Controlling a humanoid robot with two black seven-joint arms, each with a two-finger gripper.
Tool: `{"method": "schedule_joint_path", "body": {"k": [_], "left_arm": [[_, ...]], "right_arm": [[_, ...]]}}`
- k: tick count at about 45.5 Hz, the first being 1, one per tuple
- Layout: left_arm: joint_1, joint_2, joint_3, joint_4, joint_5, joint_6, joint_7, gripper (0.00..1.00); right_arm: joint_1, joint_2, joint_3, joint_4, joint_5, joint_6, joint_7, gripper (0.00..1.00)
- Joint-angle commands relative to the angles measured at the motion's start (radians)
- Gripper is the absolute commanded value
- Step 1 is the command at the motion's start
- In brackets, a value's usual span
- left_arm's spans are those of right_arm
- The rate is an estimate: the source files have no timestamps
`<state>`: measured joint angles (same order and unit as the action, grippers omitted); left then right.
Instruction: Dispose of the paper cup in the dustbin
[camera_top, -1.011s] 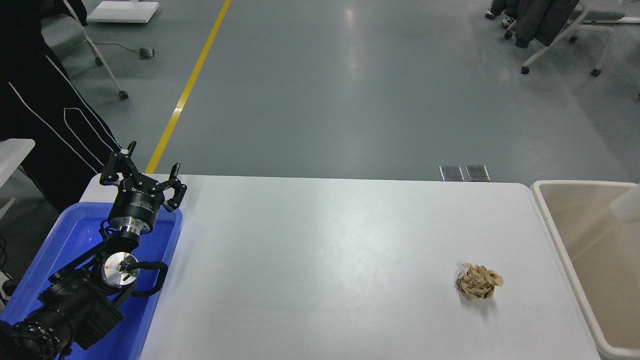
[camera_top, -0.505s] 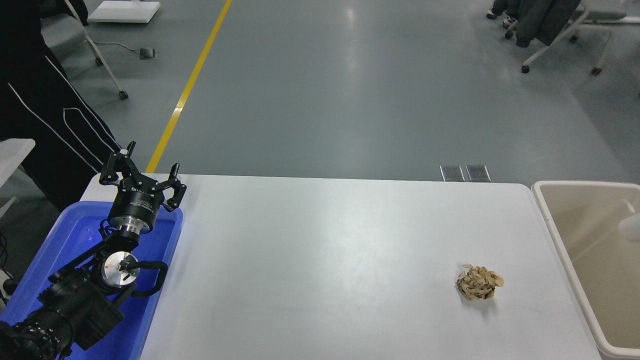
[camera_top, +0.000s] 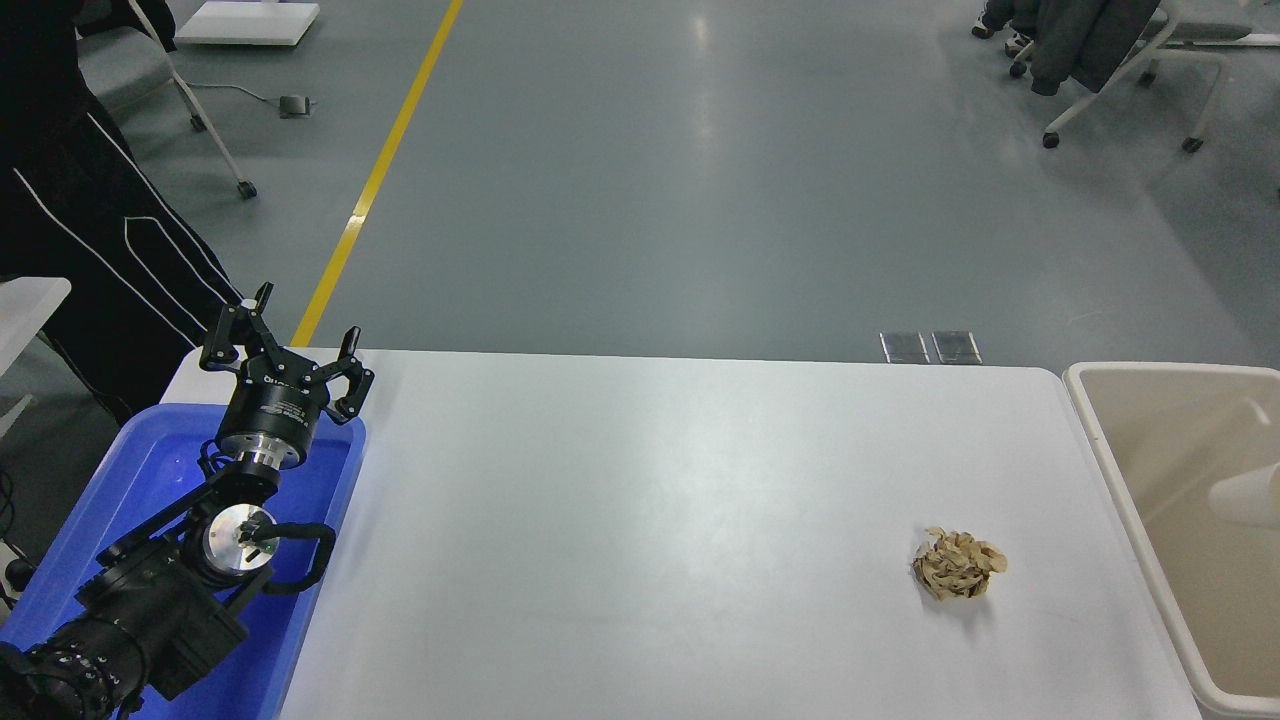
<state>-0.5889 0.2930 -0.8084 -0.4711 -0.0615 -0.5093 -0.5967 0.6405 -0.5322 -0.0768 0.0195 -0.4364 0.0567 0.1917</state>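
Observation:
The white paper cup (camera_top: 1245, 497) is held on its side over the beige dustbin (camera_top: 1125, 470), at the picture's right edge, partly cut off by it. The dustbin stands against the right end of the white table (camera_top: 650, 520). My left gripper (camera_top: 285, 345) is open and empty, parked over the blue tub at the lower left. My right arm and gripper are out of view.
A bright blue tub (camera_top: 110, 520) sits at the table's left end under my left arm. A crumpled tan paper wad (camera_top: 957, 565) lies on the table near the dustbin. A person in dark clothes (camera_top: 80, 210) stands at the far left. Wheeled chairs (camera_top: 1100, 60) stand beyond.
The paper cup has been moved lower over the dustbin, still held. The left arm has not moved.

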Motion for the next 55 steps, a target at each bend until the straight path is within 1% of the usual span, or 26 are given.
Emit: {"method": "schedule_joint_path", "body": {"k": [1,26,28,32,33,34,37,38,39,41,44,45,47,55], "left_arm": [[0.000,0.000,0.000,0.000,0.000,0.000,0.000,1.00],[0.000,0.000,0.000,0.000,0.000,0.000,0.000,1.00],[0.000,0.000,0.000,0.000,0.000,0.000,0.000,1.00],[0.000,0.000,0.000,0.000,0.000,0.000,0.000,1.00],[0.000,0.000,0.000,0.000,0.000,0.000,0.000,1.00],[0.001,0.000,0.000,0.000,0.000,0.000,0.000,1.00],[0.000,0.000,0.000,0.000,0.000,0.000,0.000,1.00],[0.001,0.000,0.000,0.000,0.000,0.000,0.000,1.00],[0.000,0.000,0.000,0.000,0.000,0.000,0.000,1.00],[0.000,0.000,0.000,0.000,0.000,0.000,0.000,1.00],[0.001,0.000,0.000,0.000,0.000,0.000,0.000,1.00],[0.001,0.000,0.000,0.000,0.000,0.000,0.000,1.00],[0.000,0.000,0.000,0.000,0.000,0.000,0.000,1.00],[0.000,0.000,0.000,0.000,0.000,0.000,0.000,1.00]], "right_arm": [[-0.027,0.029,0.002,-0.024,0.068,-0.047,-0.003,0.00],[-0.035,0.041,-0.004,-0.023,0.079,-0.055,-0.002,0.00],[-0.033,0.041,-0.008,-0.023,0.079,-0.057,-0.002,0.16],[-0.033,0.041,-0.012,-0.023,0.079,-0.049,-0.002,0.23],[-0.033,0.041,-0.012,-0.023,0.079,-0.048,-0.002,0.26],[-0.033,0.041,-0.011,-0.023,0.079,-0.046,-0.002,0.33],[-0.033,0.041,-0.011,-0.023,0.079,-0.046,-0.002,0.63],[-0.033,0.041,-0.011,-0.023,0.079,-0.046,-0.002,0.71],[-0.033,0.041,-0.011,-0.023,0.079,-0.046,-0.002,0.74],[-0.033,0.041,-0.011,-0.023,0.079,-0.046,-0.002,0.77],[-0.032,0.041,-0.001,-0.023,0.079,-0.049,-0.002,0.93],[-0.030,0.041,0.000,-0.023,0.079,-0.049,-0.002,0.96],[-0.024,0.040,-0.001,-0.023,0.079,-0.046,-0.002,0.98],[-0.004,0.031,0.000,-0.026,0.079,-0.052,-0.002,0.99]]}}
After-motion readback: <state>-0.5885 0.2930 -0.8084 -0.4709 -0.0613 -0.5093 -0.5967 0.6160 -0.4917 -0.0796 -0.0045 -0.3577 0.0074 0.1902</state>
